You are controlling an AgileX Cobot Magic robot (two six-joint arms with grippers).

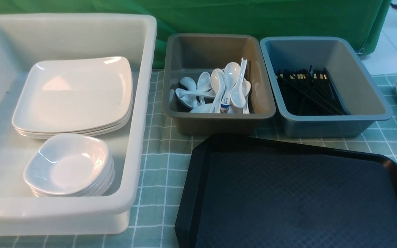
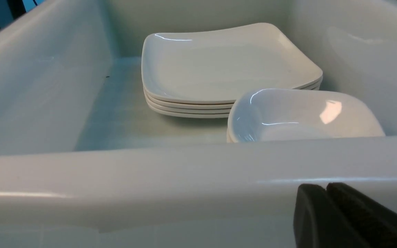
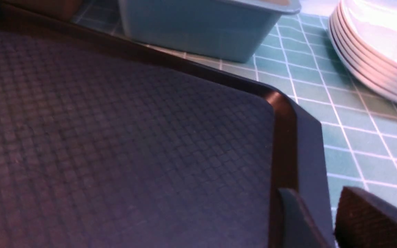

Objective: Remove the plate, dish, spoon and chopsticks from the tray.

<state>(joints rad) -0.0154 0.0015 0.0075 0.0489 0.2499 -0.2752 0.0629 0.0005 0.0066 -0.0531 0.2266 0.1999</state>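
Your left hand [image 2: 324, 187] had its fingers together beside the white tub [image 1: 138, 113]; your right hand [image 3: 317, 193] had its 2 fingers apart, gripping nothing. The black tray [image 1: 298, 203] lay at near right on the counter [image 1: 160, 165]. Large white plates [image 1: 74, 93] were stacked in the tub, white spoons [image 1: 219, 88] in the brown bin [image 1: 215, 124], and black chopsticks [image 1: 308, 93] in the blue-grey bin [image 1: 333, 127] to its right.

Spoons [image 1: 232, 79] in middle bin [image 1: 219, 124], behind tray [image 1: 302, 199]; plates [image 1: 72, 93] left, in tub [image 1: 60, 208].
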